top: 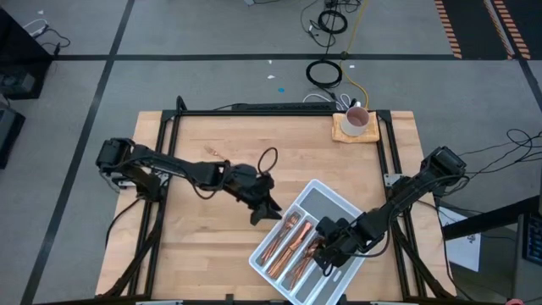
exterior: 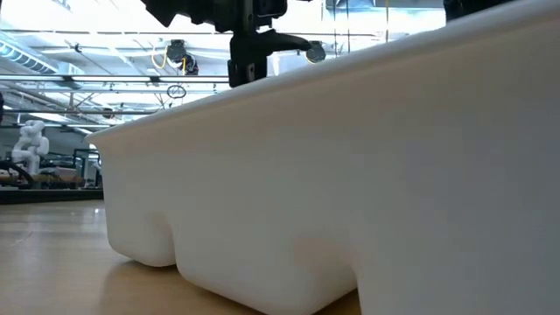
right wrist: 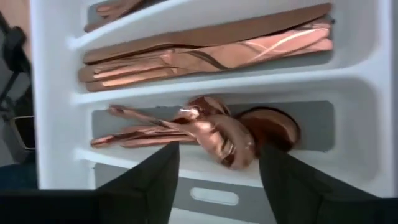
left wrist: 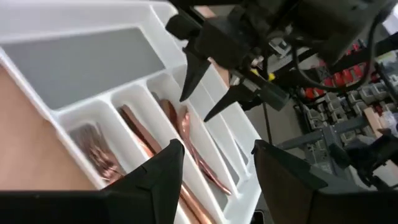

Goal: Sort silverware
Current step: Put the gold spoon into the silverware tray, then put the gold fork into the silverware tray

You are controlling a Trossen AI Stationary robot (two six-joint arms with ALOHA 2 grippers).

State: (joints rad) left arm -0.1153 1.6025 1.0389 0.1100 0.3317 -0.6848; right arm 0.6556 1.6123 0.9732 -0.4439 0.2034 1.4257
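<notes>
Right gripper (top: 332,254) hung over the lower right part of the white divided tray (top: 330,200) in the high view, and the left gripper (top: 268,209) waited just beside the tray's left edge, near the middle of the frame. Copper silverware (top: 288,241) lay in the long compartments, while the wide grey compartment at the tray's upper end looked bare. One small copper piece (top: 212,151) seemed to lie alone on the table (top: 212,254) at the upper left, well apart from the tray, but I could not tell what it was. A white mug (top: 356,119) stood at the table's upper right corner. In the low view the tray wall filled nearly the whole picture and hid the cutlery. In the left wrist view the left fingers (left wrist: 163,167) stood apart with nothing between them, and the right gripper showed at the top centre with its fingers spread and empty above the tray. In the right wrist view the right fingers (right wrist: 155,174) were also open, holding nothing, directly above the spoons (right wrist: 205,130); the knives (right wrist: 205,53) lay in the next compartment. I judge the sorting nearly finished; perhaps only that lone piece was left.
</notes>
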